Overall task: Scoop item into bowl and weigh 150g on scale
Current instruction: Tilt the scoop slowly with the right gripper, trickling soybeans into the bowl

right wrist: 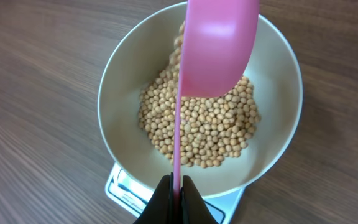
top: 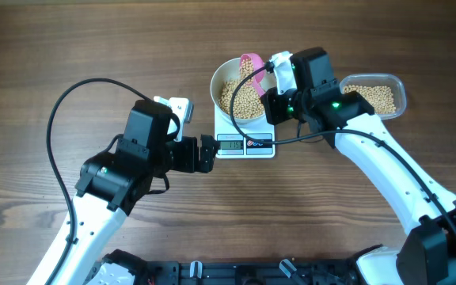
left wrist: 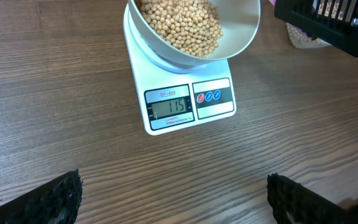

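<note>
Item: tan beans (right wrist: 197,127), heaped in a white bowl (right wrist: 114,93), filling its bottom and well below the rim. Bowl: upright, seated on a white scale (left wrist: 138,87) and overhanging the platform at the back. Scale: flat on the wooden table (top: 70,47), near its middle, display (left wrist: 169,107) edge facing the robot; the display reads 115, with three round buttons in the dark panel beside it. Pink scoop (right wrist: 219,43): held above the bowl, turned on its edge over the heap, its thin handle running down to the right gripper (right wrist: 175,198), whose jaws are closed on the handle. Clear tub (top: 400,93): on the table to the right of the bowl, holding more beans, partly hidden by the right arm. Left gripper (top: 209,153): well above the table, just beside the display edge of the scale without touching it, jaws spread wide and holding nothing.
</note>
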Tool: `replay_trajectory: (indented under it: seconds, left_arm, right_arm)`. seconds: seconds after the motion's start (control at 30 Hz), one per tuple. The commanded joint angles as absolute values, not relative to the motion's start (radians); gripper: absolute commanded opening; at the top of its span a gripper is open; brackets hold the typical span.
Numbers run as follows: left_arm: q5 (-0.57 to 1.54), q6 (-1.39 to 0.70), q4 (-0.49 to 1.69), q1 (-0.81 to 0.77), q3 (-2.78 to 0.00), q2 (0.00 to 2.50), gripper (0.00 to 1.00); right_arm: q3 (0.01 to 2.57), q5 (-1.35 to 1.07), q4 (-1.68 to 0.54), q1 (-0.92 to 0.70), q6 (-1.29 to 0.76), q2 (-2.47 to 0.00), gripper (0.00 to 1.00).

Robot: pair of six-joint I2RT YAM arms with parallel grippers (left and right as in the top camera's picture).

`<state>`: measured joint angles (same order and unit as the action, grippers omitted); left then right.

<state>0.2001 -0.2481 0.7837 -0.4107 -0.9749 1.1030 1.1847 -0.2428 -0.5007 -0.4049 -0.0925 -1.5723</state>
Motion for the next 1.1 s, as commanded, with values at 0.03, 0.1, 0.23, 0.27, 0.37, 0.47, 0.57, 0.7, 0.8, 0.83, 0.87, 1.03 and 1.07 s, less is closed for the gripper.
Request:
replay_trajectory:
  seconds: [0.03,0.1,0.23,0.27,0.37,0.47,0.57,0.7,0.8,0.83,0.87,1.03,1.07]
  left_arm:
    - [0.212,-0.239,0.781,-0.415,-0.978,1.1,1.0]
    - [0.212,-0.239,0.781,-0.415,-0.978,1.1,1.0]
    - [0.212,-0.239,0.781,-0.415,-0.978,1.1,1.0]
    - [0.212,-0.239,0.781,-0.415,-0.978,1.1,1.0]
    - [0.212,-0.239,0.781,-0.415,-0.978,1.1,1.0]
    - [0.212,-0.239,0.781,-0.415,-0.978,1.1,1.0]
    - [0.212,-0.239,0.781,-0.415,-0.978,1.1,1.0]
    - [0.212,-0.239,0.781,-0.415,-0.978,1.1,1.0]
    - [0.212,-0.239,0.781,-0.415,-0.978,1.1,1.0]
    - [0.212,-0.239,0.781,-0.415,-0.978,1.1,1.0]
    - [0.212,-0.239,0.781,-0.415,-0.978,1.1,1.0]
    - [0.212,-0.239,0.781,-0.415,-0.978,1.1,1.0]
    - [0.212,-0.239,0.781,-0.415,-0.978,1.1,1.0]
  right_arm:
    - [1.223,-0.202,-0.505,-0.416,-0.052,-1.557,0.04]
    - [1.234,-0.202,-0.513,-0.416,-0.052,-1.557,0.04]
    - [1.253,-0.202,-0.528,-0.416,-0.028,-1.557,0.04]
    - [1.257,-0.195,-0.533,-0.416,-0.02,-1.557,0.05]
    - [1.264,-0.146,-0.551,-0.416,-0.017,-1.557,0.04]
    - [1.264,-0.138,-0.574,-0.416,0.0,-1.557,0.04]
    - [1.264,-0.132,-0.598,-0.416,0.001,-1.557,0.04]
    - [1.264,-0.12,-0.627,-0.416,0.027,-1.557,0.04]
    - [1.264,-0.119,-0.642,-0.416,0.027,-1.557,0.04]
    - [1.264,-0.119,-0.646,-0.416,0.027,-1.557,0.04]
    - [1.264,-0.118,-0.651,-0.416,0.027,-1.557,0.04]
    - [1.264,-0.097,-0.652,-0.416,0.028,-1.557,0.04]
    - [1.264,-0.084,-0.652,-0.416,0.036,-1.557,0.04]
